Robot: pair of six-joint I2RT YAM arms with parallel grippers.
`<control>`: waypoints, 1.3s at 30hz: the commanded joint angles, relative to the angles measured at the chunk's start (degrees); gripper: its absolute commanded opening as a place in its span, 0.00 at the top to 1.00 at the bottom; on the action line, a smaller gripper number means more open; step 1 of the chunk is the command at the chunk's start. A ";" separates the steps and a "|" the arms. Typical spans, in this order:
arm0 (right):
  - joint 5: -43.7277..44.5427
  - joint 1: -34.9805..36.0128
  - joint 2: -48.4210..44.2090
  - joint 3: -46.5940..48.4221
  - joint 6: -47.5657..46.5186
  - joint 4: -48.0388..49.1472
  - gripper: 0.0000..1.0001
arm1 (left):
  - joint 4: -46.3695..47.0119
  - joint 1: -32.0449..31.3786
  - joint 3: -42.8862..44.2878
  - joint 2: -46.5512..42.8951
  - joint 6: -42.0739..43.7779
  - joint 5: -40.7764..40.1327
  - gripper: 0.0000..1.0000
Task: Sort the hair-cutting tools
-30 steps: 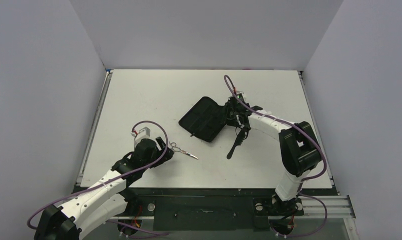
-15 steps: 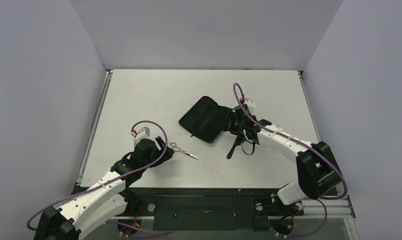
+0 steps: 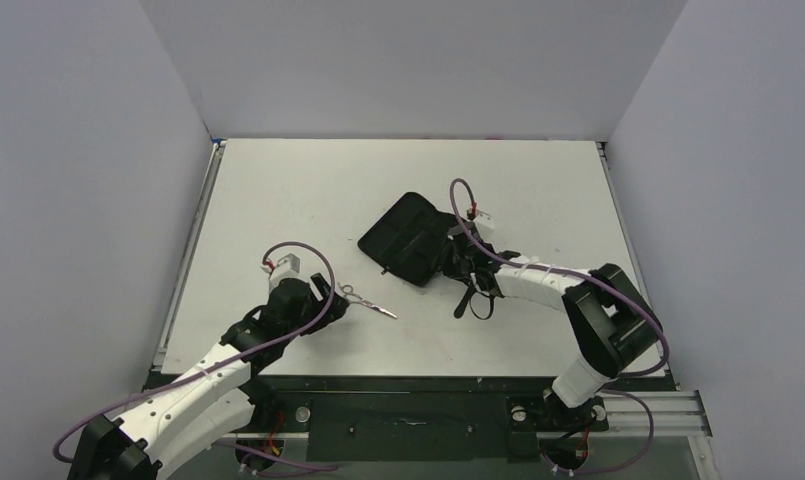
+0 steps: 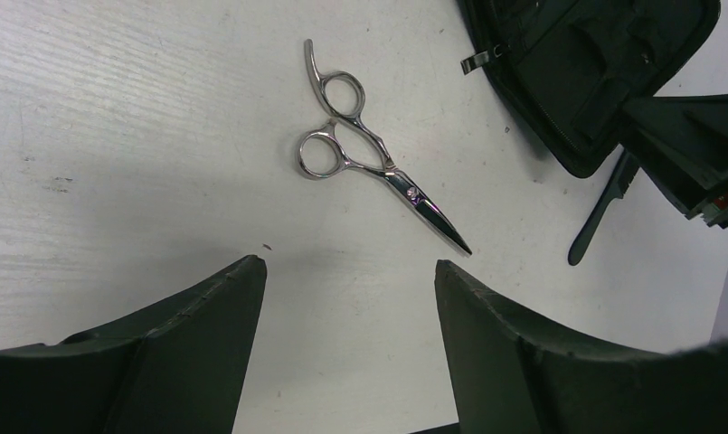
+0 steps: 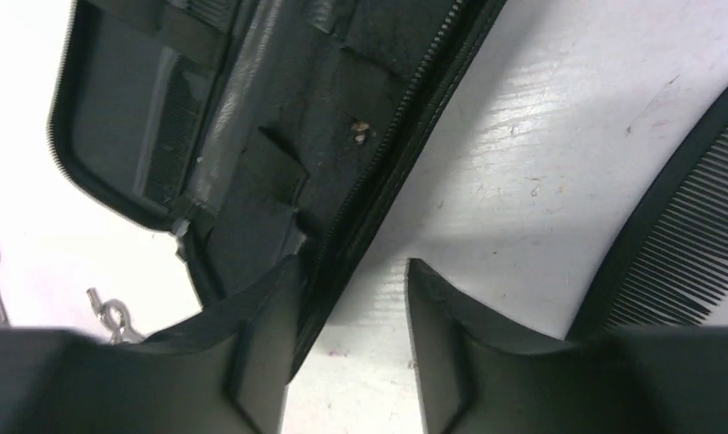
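Scissors (image 4: 405,185): flat on desk (image 4: 116,136), blades closed, tip toward comb (image 4: 600,212). Likely light, rigid, slick. Lying low on desk, so pinch across shank behind pivot, or across rings.
Left hand (image 4: 349,271): fingers spread, empty, scissors just ahead of gap.
Comb: flat on desk just beside open case (image 4: 586,72). Likely light, slightly springy plastic. Take by spine or handle, not teeth.
Right hand (image 5: 351,271): fingers parted, gripping nothing, low at case's zip edge, comb close alongside.
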 commanded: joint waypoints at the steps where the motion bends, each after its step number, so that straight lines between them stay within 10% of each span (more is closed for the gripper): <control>1: 0.67 -0.41 4.41 2.71 0.14 2.15 0.64 | 1.19 -0.31 0.01 -0.51 0.30 0.77 0.34; 6: 1.34 -1.17 4.39 2.54 -2.33 -0.80 0.87 | 0.05 -0.31 1.04 1.02 2.04 1.32 0.34; 11: 3.84 -2.20 2.47 2.32 -6.44 -4.76 0.86 | -1.95 -0.31 2.63 3.18 3.34 -0.30 0.34; 19: 2.00 -2.89 -3.74 1.35 -8.60 -6.87 0.45 | -4.04 -0.39 7.41 9.01 5.05 -3.79 0.34; 24: 1.53 -1.69 -10.23 -0.59 -8.84 -7.86 0.42 | -3.43 -0.24 11.60 13.51 5.14 -5.27 0.34; 39: 3.77 13.21 -22.88 -16.71 -9.77 4.13 0.89 | 7.05 1.95 19.72 31.55 6.89 -12.78 0.51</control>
